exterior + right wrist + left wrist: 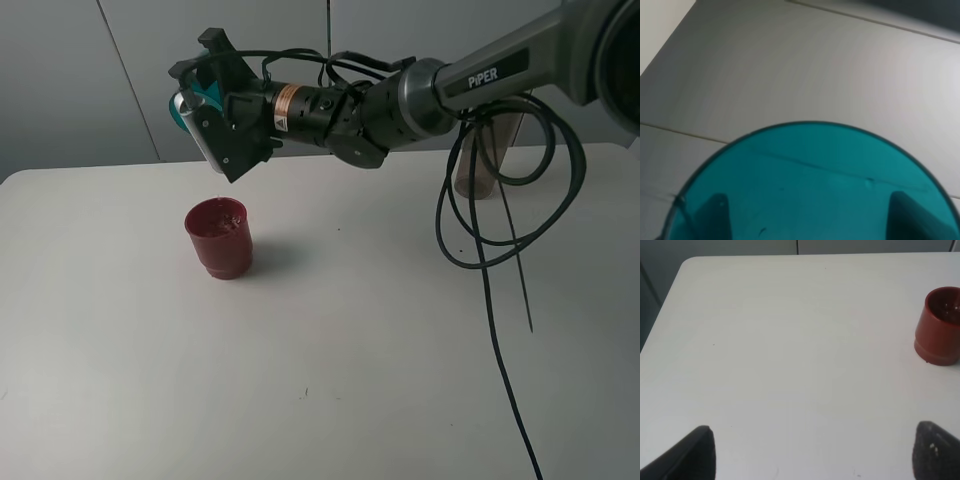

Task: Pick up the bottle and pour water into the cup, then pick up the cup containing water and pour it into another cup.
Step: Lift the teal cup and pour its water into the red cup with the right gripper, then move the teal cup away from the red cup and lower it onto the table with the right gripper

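Teal cup (pixel 193 105) sits clamped in the right end effector (pixel 205 100), tipped on its side in the air. Red cup (pixel 220 237) stands on the counter (pixel 380 350) just below that end effector. Bottle (pixel 490 150) stands well to the right of it. Left end effector (pixel 810 455) gapes wide, empty.

Table (pixel 330 350) top matt, smooth, off-white; red cup (pixel 220 238) opaque dull plastic with a slight sheen inside; teal cup (pixel 815 190) translucent, glossy, smooth plastic; bottle (pixel 487 160) at far right smoky translucent plastic; right arm (pixel 480 70) casing satin grey metal, its cables (pixel 490 260) black rubbery sheath.
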`<act>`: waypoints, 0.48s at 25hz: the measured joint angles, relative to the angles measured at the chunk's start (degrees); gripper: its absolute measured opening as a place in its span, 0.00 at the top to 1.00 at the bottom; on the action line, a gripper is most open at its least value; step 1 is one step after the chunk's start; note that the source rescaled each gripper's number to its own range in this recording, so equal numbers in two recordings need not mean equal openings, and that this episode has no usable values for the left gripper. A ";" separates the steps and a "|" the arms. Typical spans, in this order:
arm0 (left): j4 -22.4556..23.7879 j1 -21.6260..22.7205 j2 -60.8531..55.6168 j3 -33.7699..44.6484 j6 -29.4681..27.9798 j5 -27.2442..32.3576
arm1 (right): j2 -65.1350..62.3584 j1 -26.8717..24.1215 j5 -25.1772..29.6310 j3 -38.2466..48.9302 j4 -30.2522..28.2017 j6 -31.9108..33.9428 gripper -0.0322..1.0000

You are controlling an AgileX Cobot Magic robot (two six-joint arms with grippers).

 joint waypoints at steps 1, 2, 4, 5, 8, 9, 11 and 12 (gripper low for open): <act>0.00 0.00 0.00 0.00 0.00 0.00 | 0.00 0.00 0.00 0.00 -0.09 -0.35 0.93; 0.00 0.00 0.00 0.00 0.00 0.00 | 0.00 0.00 0.00 0.00 -0.09 -0.92 0.93; 0.00 0.00 0.00 0.00 0.00 0.00 | 0.00 0.00 0.00 0.00 -0.09 -1.32 0.93; 0.00 0.00 0.00 0.00 0.00 0.00 | 0.00 0.00 0.00 0.00 -0.11 -1.43 0.93; 0.00 0.00 0.00 0.00 0.00 0.00 | 0.00 0.00 0.00 0.00 -0.34 -1.97 0.93; 0.00 0.00 0.00 0.00 0.00 0.00 | 0.00 0.00 0.00 0.00 -0.34 -2.13 0.93; 0.00 0.00 0.00 0.00 0.00 0.00 | 0.00 0.00 0.00 0.00 -0.46 -2.25 0.93; 0.00 0.00 0.00 0.00 0.00 0.00 | 0.00 0.00 0.00 0.00 -0.54 -2.37 0.93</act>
